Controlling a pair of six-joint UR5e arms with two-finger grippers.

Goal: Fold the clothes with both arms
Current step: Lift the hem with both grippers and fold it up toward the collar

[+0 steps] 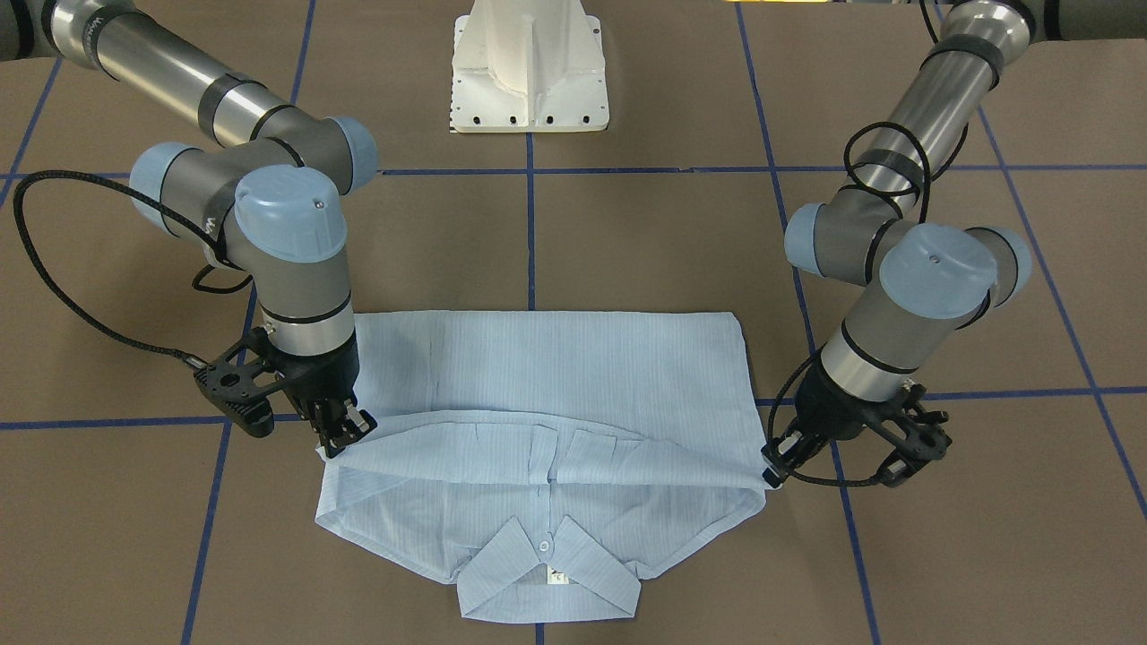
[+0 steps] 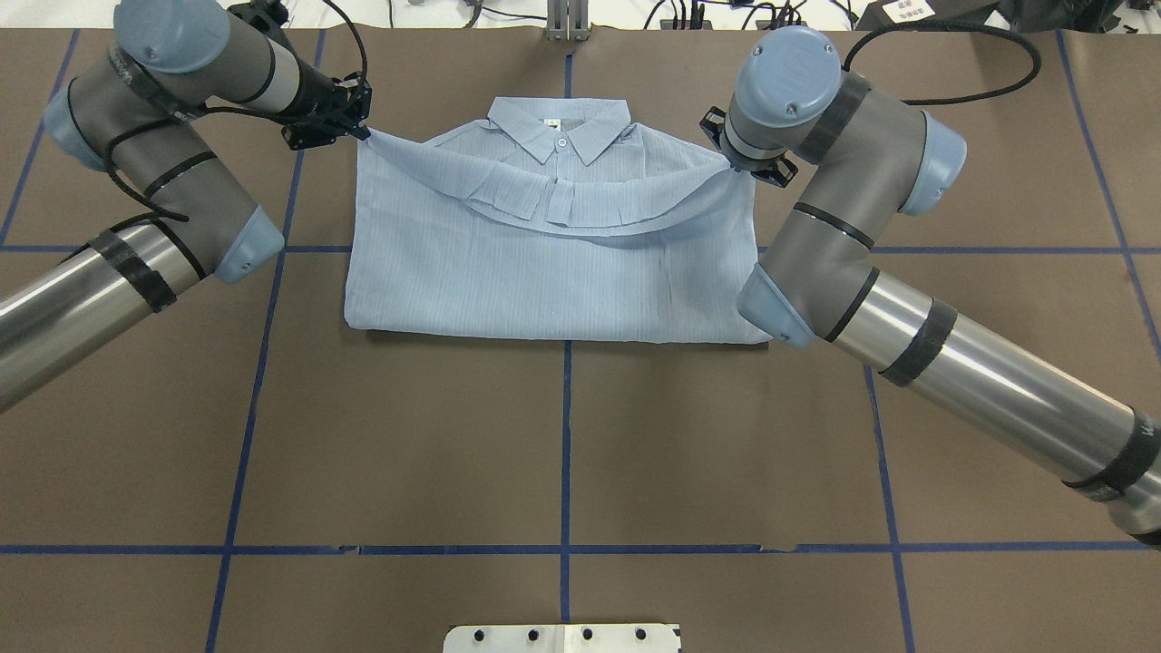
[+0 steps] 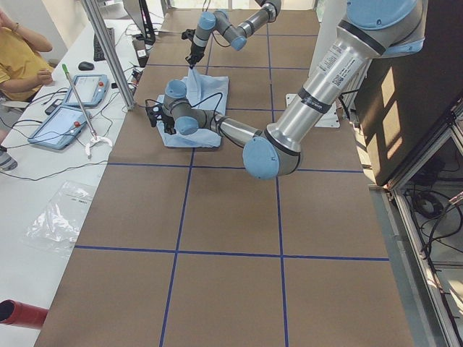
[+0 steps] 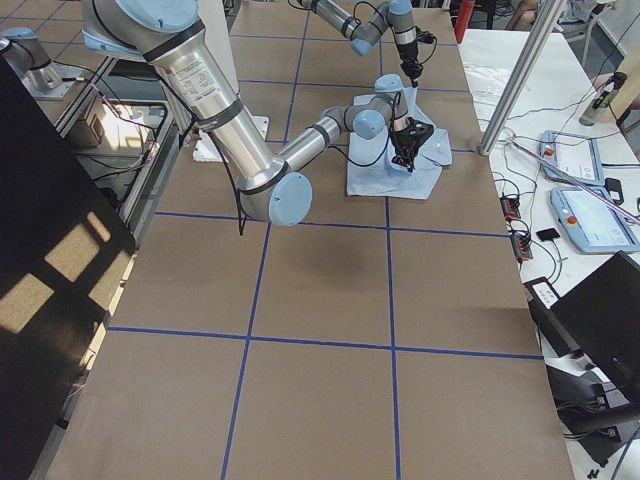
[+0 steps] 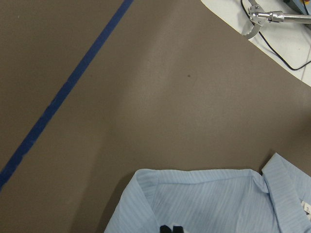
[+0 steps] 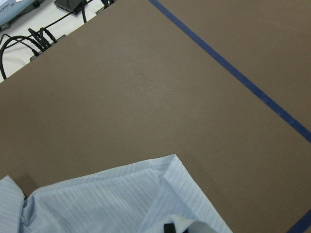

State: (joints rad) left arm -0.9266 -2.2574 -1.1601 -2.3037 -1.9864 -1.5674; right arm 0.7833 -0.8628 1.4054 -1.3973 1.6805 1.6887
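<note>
the pointed collar point(image 1: 547, 573) of the thin light blue finely striped button-up shirt point(image 1: 556, 358) lies flat on the brown paper-covered table point(image 1: 672, 251). the black left gripper point(image 1: 775, 468) and black right gripper point(image 1: 345, 432) each pinch a lifted hem corner. they are held wide apart so the edge stays spread, probably to fold it towards the collar.

The shirt point(image 2: 544, 290) is light blue with fine stripes. The table point(image 2: 408, 435) is brown with a grid of dark blue lines point(image 2: 565, 435)
</note>
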